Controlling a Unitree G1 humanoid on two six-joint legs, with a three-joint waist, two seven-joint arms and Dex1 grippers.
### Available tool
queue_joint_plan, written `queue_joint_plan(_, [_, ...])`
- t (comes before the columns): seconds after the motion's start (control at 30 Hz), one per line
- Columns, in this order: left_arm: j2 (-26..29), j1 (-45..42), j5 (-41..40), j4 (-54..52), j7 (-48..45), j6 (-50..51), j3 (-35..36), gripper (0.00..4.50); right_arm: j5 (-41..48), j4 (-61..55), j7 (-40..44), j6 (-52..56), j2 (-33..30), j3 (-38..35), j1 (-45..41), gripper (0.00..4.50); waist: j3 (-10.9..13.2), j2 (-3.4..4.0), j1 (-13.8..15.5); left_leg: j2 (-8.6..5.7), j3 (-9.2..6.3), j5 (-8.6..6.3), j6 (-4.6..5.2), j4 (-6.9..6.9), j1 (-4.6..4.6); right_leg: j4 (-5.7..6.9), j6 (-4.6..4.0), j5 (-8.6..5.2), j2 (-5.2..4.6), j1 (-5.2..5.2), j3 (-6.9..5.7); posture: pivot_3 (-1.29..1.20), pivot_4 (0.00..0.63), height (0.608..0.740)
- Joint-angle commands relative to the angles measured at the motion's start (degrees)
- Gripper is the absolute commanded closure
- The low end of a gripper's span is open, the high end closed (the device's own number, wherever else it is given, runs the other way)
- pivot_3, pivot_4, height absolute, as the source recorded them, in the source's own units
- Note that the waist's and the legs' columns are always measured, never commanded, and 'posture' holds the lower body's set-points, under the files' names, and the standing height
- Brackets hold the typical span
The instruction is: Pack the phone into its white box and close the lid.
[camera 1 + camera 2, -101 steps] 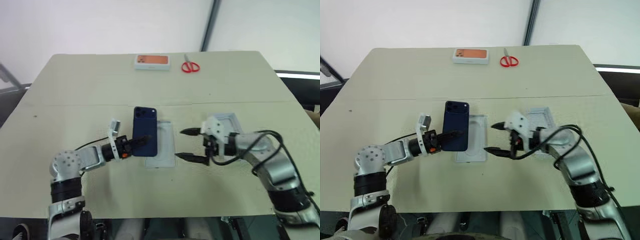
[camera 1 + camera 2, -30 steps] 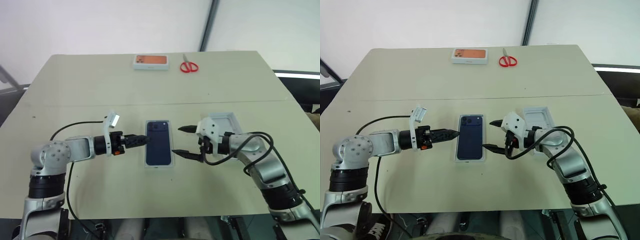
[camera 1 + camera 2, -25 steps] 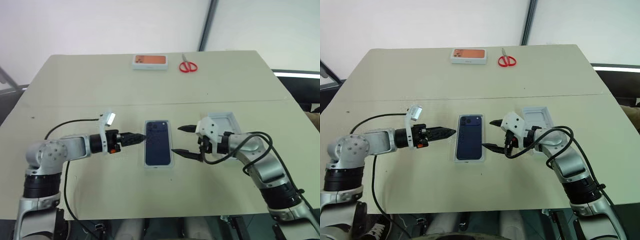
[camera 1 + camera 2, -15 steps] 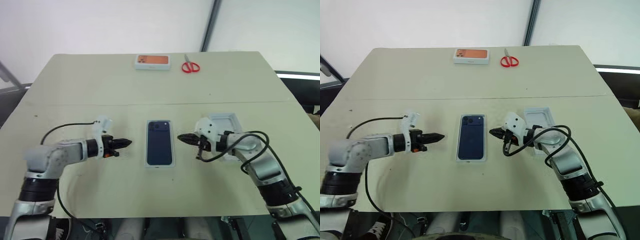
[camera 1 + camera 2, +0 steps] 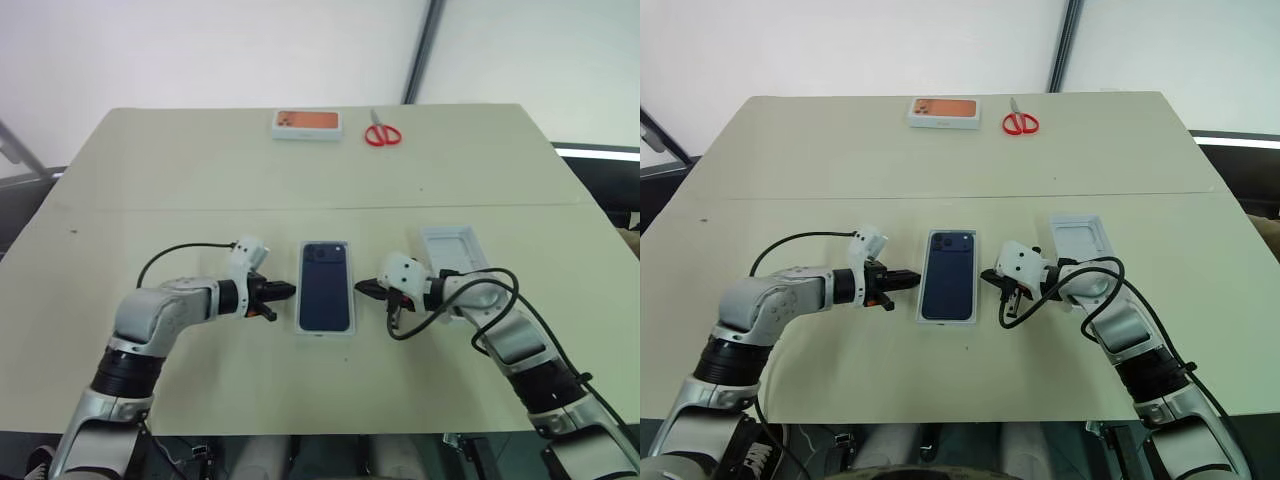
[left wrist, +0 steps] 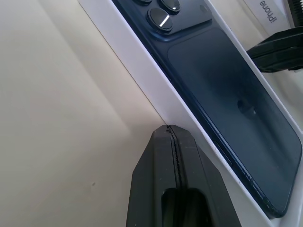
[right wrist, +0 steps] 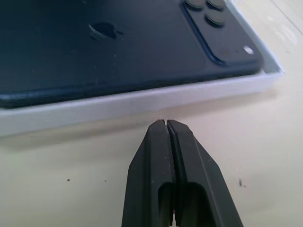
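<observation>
Since a second ago both grippers have closed their fingers and moved in toward the white box (image 5: 325, 328) from either side; earlier still, the left gripper held the phone above the insert, and it has since let go. The phone (image 5: 325, 285) now lies back-up inside the white box at the middle of the table (image 5: 200, 180), its camera bump at the far end.

The left gripper (image 5: 289, 291) sits just beside the box's left long wall, its two black fingers pressed together with nothing between them. In the left wrist view its tip (image 6: 170, 130) is at the foot of the white wall; contact cannot be confirmed.

The right gripper (image 5: 362, 290) mirrors it on the right side, fingers likewise pressed together and empty. In the right wrist view its tip (image 7: 164, 124) is just short of the box wall.

The lid (image 5: 450, 248) lies open-side up to the right of the box, just beyond the right forearm.

At the far edge of the table are an orange-topped white box (image 5: 306, 123) and red-handled scissors (image 5: 380, 133), well apart from the work area.
</observation>
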Motion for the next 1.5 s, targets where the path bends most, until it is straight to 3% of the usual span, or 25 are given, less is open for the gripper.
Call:
queue_joint_plan(0.03, [-3.6, -2.0, -0.1, -0.3, -2.1, 0.4, -4.9, 4.50, 2.4, -4.3, 1.5, 0.5, -2.6, -3.8, 1.5, 4.44, 0.0, -0.02, 0.4, 0.00, -0.01, 0.00, 0.00, 0.01, 0.00, 0.00, 0.00, 0.00, 0.00, 0.00, 0.00, 0.00, 0.150, 0.740])
queue_joint_plan(0.4, [-12.2, -8.5, 4.3, 7.2, -4.8, -3.6, -10.0, 4.50, 4.7, -8.3, 3.4, 1.6, -11.1, -12.8, 11.4, 4.44, 0.0, -0.05, 0.9, 0.01, 0.00, -0.01, 0.03, 0.07, -0.01, 0.00, 0.01, 0.00, 0.01, 0.08, -0.04, 0.00, 0.150, 0.740])
queue_joint_plan(0.8, [-15.5, -8.3, 6.7, 7.7, -7.6, -5.3, -12.0, 4.50, 4.1, -8.9, 2.0, 1.3, -11.3, -14.2, 13.0, 4.44, 0.0, -0.06, 0.2, 0.00, -0.01, -0.01, 0.04, 0.09, -0.01, 0.00, 0.02, 0.00, 0.00, 0.11, -0.05, 0.00, 0.150, 0.740])
queue_joint_plan(1.07, [-14.9, -8.6, 8.7, 8.4, -7.4, -6.4, -11.6, 4.50, 4.4, -8.6, 3.1, 2.3, -10.9, -13.1, 11.1, 4.44, 0.0, -0.06, 0.1, 0.01, -0.02, -0.01, 0.04, 0.08, -0.01, 0.00, 0.02, 0.00, 0.02, 0.10, -0.05, 0.00, 0.150, 0.740])
queue_joint_plan(1.3, [-10.5, -8.8, 8.3, 7.9, -9.7, -7.3, -8.2, 4.50, 5.8, -11.2, 3.8, 5.1, -12.9, -15.9, 10.0, 4.44, 0.0, -0.05, -0.2, 0.04, -0.02, 0.00, 0.04, 0.06, -0.01, 0.00, 0.02, 0.00, 0.04, 0.06, -0.05, 0.00, 0.150, 0.740])
queue_joint_plan(1.5, [-8.5, -10.8, 8.4, 10.0, -11.5, -8.9, -6.5, 4.50, 3.9, -7.6, 3.1, 4.6, -13.2, -14.1, 5.1, 4.44, 0.0, -0.05, -0.2, 0.06, -0.01, 0.00, 0.03, 0.03, -0.02, 0.01, 0.02, 0.00, 0.06, 0.01, -0.05, 0.00, 0.150, 0.740])
